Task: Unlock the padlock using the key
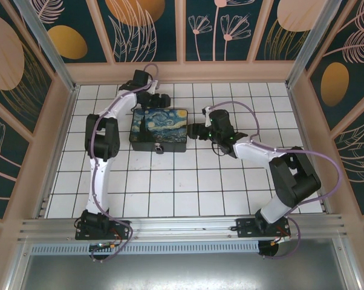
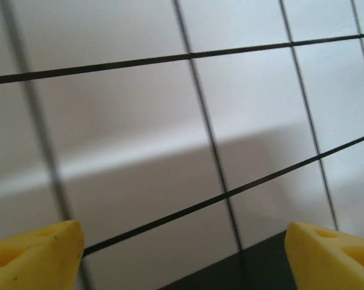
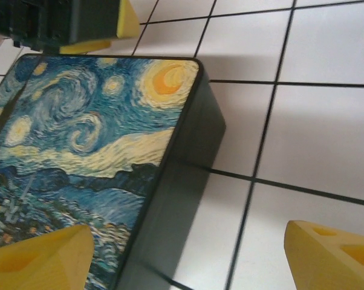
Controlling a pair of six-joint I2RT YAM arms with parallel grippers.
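Padlock sits at the middle of the near wall of the painted-lid box, touching it. Too small to tell its long axis or where the shackle points. Left hand released, fingers wide apart, over bench tiles just behind the box. Right hand also released, just beside the box's right end.

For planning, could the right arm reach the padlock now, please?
Probably yes: the padlock sits at the box's near side, bare tiles before it, and the open right gripper is beside the box.
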